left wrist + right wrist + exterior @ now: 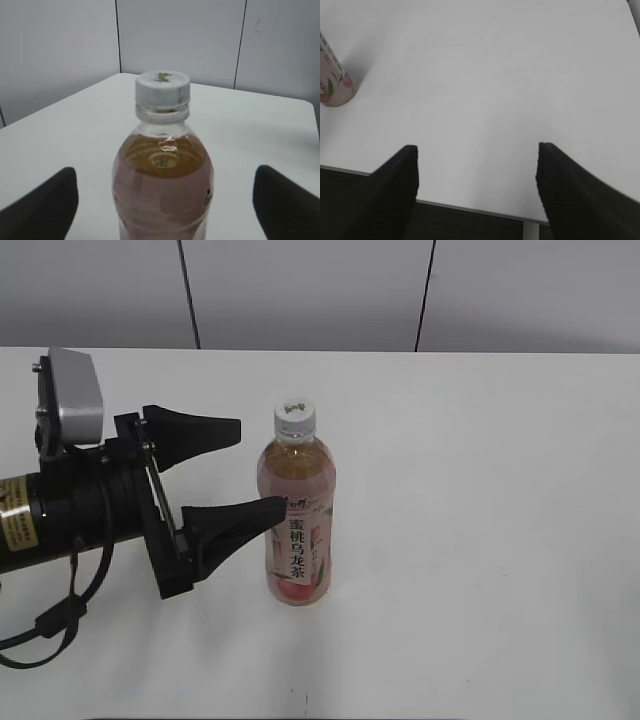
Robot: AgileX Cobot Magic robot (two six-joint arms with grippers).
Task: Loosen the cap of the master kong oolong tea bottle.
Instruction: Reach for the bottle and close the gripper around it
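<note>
The bottle point(297, 515) stands upright mid-table, cap point(296, 418) on. The left gripper point(262, 469) lies level just beside it, jaws wide apart, lower tip not touching the label. The right gripper point(476, 172), also apart, hangs well away, so left is nearer.

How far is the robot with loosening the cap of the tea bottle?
Nothing looks done: the cap sits on the upright bottle, untouched. In hand: the left gripper is open beside the bottle, its fingers not touching it. The right gripper is open over bare table. Left: hold the bottle and twist the cap.
</note>
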